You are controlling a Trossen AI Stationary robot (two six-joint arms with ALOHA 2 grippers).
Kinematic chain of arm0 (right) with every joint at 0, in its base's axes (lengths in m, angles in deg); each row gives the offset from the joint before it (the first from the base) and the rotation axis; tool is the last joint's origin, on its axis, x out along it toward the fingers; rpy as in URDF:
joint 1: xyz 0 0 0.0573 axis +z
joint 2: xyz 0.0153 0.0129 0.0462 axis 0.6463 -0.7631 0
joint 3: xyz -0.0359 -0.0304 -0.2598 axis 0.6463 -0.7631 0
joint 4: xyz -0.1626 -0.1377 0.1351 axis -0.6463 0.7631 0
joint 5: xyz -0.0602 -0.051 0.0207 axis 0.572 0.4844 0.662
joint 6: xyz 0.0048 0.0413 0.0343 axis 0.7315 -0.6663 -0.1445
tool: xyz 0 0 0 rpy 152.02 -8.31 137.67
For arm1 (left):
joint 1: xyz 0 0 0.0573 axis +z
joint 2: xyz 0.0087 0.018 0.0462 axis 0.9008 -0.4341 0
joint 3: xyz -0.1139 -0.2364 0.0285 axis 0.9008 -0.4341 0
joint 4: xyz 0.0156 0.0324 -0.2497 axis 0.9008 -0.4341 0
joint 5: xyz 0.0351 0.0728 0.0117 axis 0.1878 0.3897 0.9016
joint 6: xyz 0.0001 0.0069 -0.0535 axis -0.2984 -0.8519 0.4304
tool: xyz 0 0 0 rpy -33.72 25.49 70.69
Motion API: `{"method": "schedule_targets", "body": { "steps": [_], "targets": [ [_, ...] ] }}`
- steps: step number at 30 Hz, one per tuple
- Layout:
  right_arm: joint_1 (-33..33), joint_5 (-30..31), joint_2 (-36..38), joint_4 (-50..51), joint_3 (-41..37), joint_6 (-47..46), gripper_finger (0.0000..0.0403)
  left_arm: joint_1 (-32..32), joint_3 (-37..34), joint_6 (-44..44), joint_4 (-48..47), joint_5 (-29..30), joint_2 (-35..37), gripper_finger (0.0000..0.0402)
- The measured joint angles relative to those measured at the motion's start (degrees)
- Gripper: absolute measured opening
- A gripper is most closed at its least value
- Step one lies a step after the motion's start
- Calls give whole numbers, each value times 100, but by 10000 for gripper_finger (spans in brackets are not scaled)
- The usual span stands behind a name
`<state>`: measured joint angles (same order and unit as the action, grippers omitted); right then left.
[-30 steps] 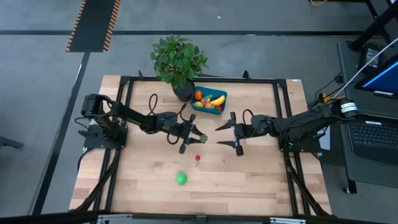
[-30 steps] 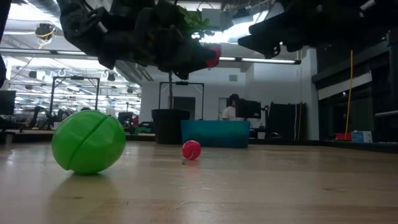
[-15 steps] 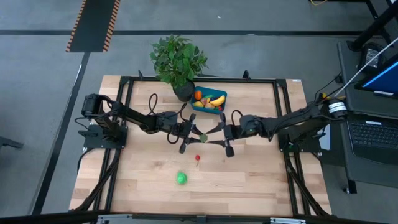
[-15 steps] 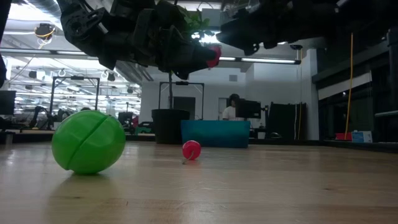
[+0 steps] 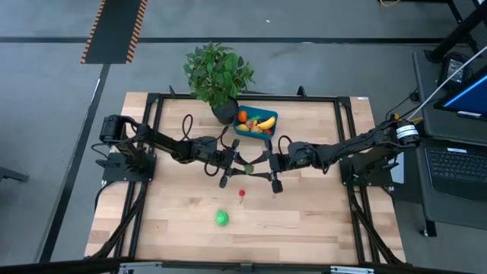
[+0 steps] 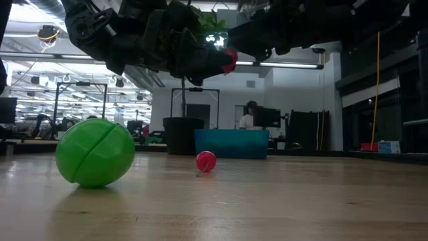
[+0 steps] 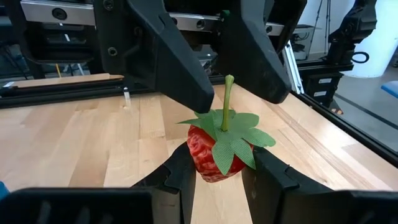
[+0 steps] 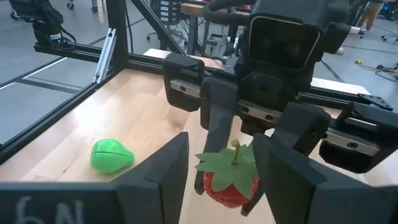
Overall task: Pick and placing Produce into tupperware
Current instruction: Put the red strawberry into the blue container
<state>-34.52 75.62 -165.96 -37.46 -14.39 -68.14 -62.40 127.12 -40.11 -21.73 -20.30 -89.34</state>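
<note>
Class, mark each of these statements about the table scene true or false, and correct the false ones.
1. The strawberry is clamped in the left pincer. True.
2. The right pincer hangs far from the strawberry. False: its fingers stand on either side of the strawberry, facing the left pincer.
3. A green fruit lies on the table. True.
4. The blue container holds nothing. False: a banana and other pieces lie in it.
5. A small red piece lies on the table between the pincers and the green fruit. True.
6. The potted plant stands at the table's near edge. False: it stands at the far edge, beside the container.
</note>
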Motion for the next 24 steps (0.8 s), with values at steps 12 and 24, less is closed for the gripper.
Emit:
{"method": "schedule_targets", "body": {
  "steps": [12,24],
  "targets": [
    [0,2,-2,-1,0,-18,139,0,0,-2,0,0,2,99],
    [0,6,-2,-16,-2,-28,74,0,0,0,12,0,2,99]
  ]
}}
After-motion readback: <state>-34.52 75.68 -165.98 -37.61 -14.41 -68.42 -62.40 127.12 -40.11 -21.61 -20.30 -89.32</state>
